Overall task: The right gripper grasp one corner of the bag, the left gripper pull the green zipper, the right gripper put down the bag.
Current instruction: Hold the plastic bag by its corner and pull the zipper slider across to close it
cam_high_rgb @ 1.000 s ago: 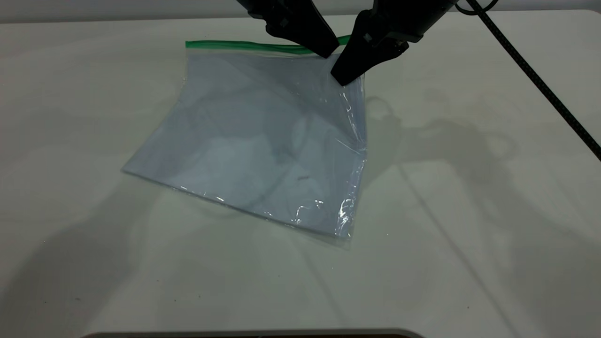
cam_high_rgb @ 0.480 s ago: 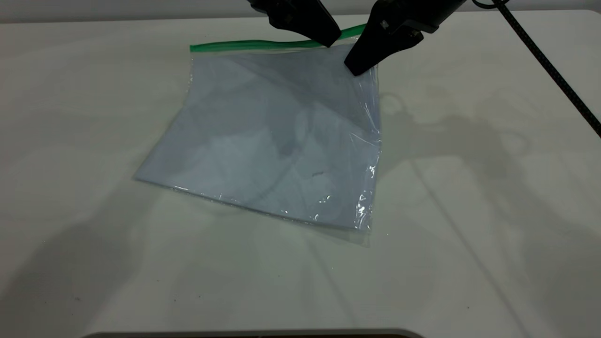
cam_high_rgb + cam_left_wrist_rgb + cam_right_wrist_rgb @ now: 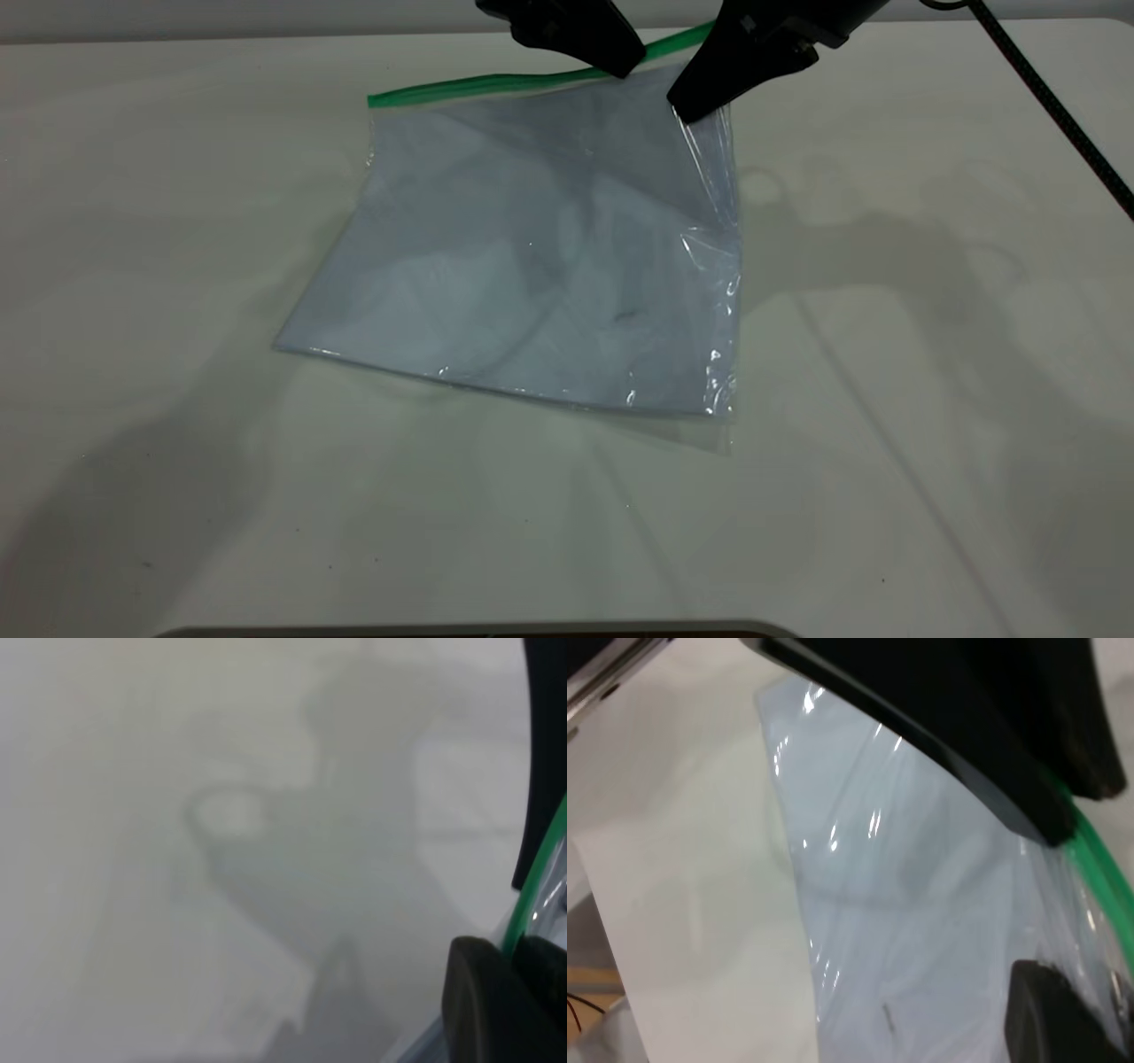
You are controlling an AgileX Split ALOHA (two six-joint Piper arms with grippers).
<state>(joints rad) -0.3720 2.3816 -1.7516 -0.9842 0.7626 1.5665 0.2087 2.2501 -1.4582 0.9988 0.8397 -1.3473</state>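
Bag (image 3: pixel 540 266): far edge lifted, near edge on table (image 3: pixel 177 266).
R gripper (image 3: pixel 687 111): clamped on corner (image 3: pixel 709 97).
L gripper (image 3: pixel 620 66): pinching zipper (image 3: pixel 478 85) nr same corner.
Risk: thin film slips from R grip w/ hard pull; slider missed, strip just bends.

The bag (image 3: pixel 532 257) is clear plastic with a pale blue-grey cast, the sheets inside showing whitish, and bright white glints speckle its crinkled side edge. Along one long edge runs the green zipper (image 3: pixel 496 84), a narrow bright green strip with no pattern. The right gripper (image 3: pixel 687 111) is plain matt black, as is the left gripper (image 3: pixel 623 71). A black cable (image 3: pixel 1054 106) with a fine woven texture crosses the worktop (image 3: pixel 886 443), which is off-white and mottled with soft grey shadows.
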